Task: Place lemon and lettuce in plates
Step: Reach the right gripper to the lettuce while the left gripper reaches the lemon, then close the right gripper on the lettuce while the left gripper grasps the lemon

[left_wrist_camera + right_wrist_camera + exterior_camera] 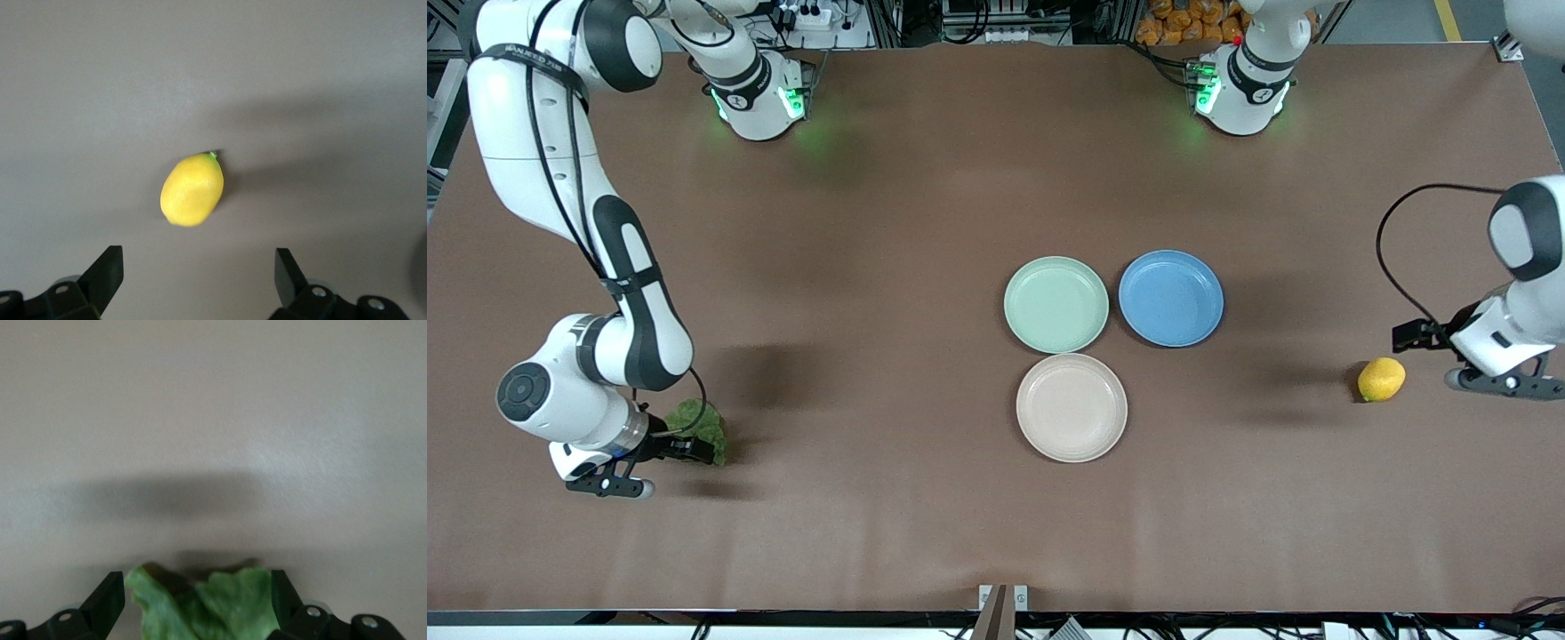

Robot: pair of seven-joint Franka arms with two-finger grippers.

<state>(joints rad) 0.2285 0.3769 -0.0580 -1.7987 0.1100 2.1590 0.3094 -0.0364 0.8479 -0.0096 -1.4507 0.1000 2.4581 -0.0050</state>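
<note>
Right now the right gripper (660, 449) sits low at the right arm's end of the surface (871, 267), its fingers (107, 603) spread on either side of the lettuce (698, 427) without visibly pinching it. Crinkled leaf is thin and springy, so a closing squeeze could catch only an edge, and the lettuce would likely slip out or tear free on lifting.

At the left arm's end, the left gripper (1423, 342) hangs above the surface just beside the lemon (1381, 380), fingers wide apart and empty. In the left wrist view the lemon (192, 190) lies ahead of the fingertips, not between them. Being oval and smooth, it could roll away if 1 finger touches it first.

Mint plate (1056, 304) and beige plate (1072, 407) sit mid-surface, well apart from both items, and both are empty. A blue plate (1171, 298) touches or nearly touches the mint one, so a sloppy drop could land there.
</note>
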